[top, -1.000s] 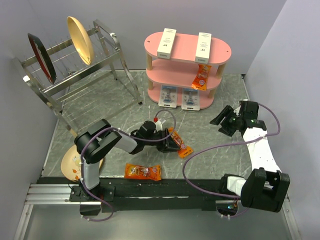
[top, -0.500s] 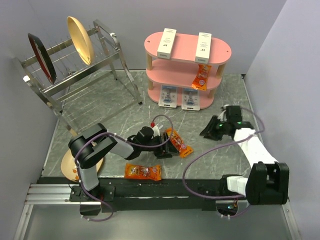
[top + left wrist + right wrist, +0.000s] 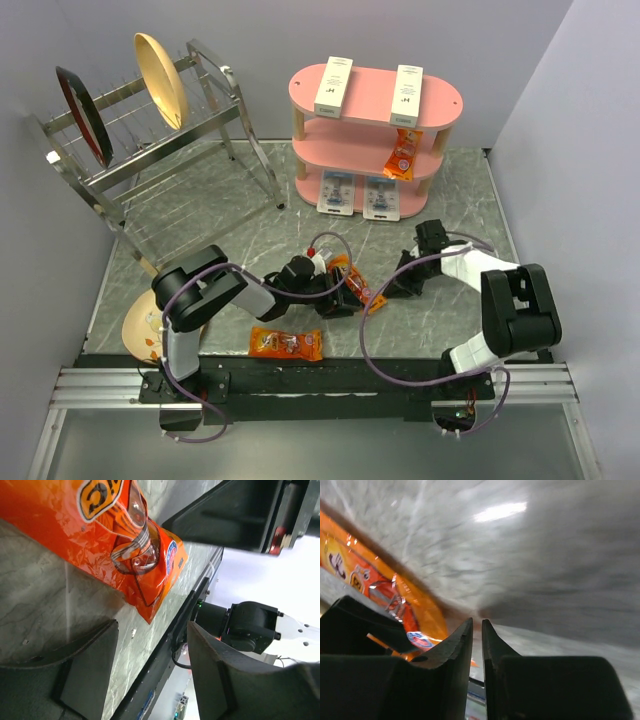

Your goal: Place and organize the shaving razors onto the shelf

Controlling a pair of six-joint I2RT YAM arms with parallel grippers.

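Razors (image 3: 337,190) (image 3: 381,197): the orange packets, two on the tabletop and one on the middle board of the shelf (image 3: 445,105). Judged partly placed; the two on the tabletop still need placing.

Left hand (image 3: 152,635): fingers apart, low on the tabletop (image 3: 230,230), tip of an orange packet (image 3: 125,540) lying just ahead of the gap. Not gripped.

Right hand (image 3: 476,630): fingers together or very nearly, nothing seen between them, low over the tabletop at the same packet's far end.

Step in hand, as judged: both hands are at the packet mid-tabletop, one of the razors. To do it well:
- keep the left fingers off the foil unless a grip is meant, since it looks slick and crinkly
- raise the hands before heading for the shelf, so the packet is not dragged
- nudge the razors from the front only, gently, because the packs are light and would slide.

Surface: grey marbled sheet, glossy, glare in the right wrist view. A second packet (image 3: 285,343) lies near the front edge.

Room: plain pale walls (image 3: 560,120), a wire rack (image 3: 160,140) at back left.
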